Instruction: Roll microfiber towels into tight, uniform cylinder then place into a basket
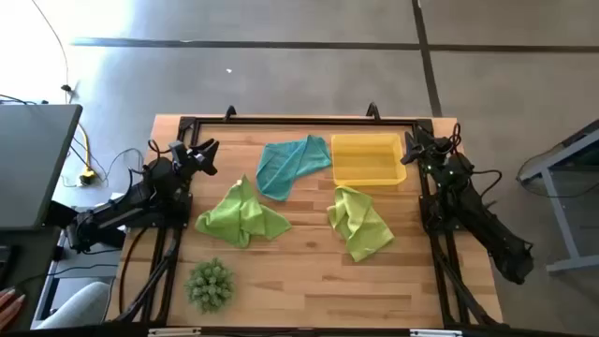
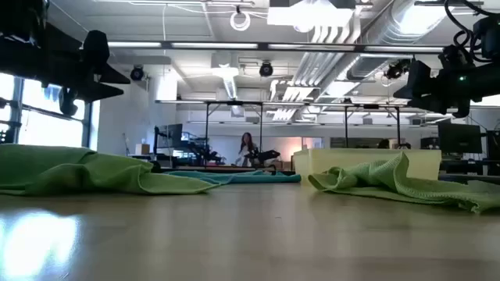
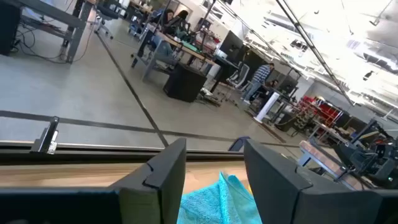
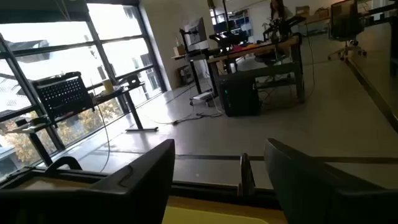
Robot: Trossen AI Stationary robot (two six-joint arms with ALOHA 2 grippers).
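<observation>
Three soft microfiber towels, all loose and crumpled, none rolled; task is at zero progress as I read it.

Nearest the front table edge: spiky green ball-shaped plant (image 1: 209,284), not part of the job. Next back, lime-green towel on the left (image 1: 241,215) and lime-green towel on the right (image 1: 358,221), both bunched, well apart from each other. Farther back, teal-blue towel (image 1: 293,163), crumpled, lying just beside the shallow translucent yellow plastic basket (image 1: 368,174) and apparently not in it. Basket sits near the far edge, nothing in it.

Left gripper (image 1: 201,155) hangs above the left far side of the table, fingers apart, nothing between them; in its wrist view the teal-blue towel shows below and ahead between the fingers. Right gripper (image 1: 413,149) is at the far right side, just beside the basket's right wall, fingers spread wide, holding nothing.

Left to do, by my estimate: flatten, roll, and drop in all three towels.

Surface: light wooden butcher-block table (image 1: 309,271) with a dark frame rail round its edge. Grey floor with dark seam lines beyond. Low view shows an open workshop behind: desks, monitors, exposed ceiling ducts, big windows, and a person (image 2: 247,145) far off at a desk.
</observation>
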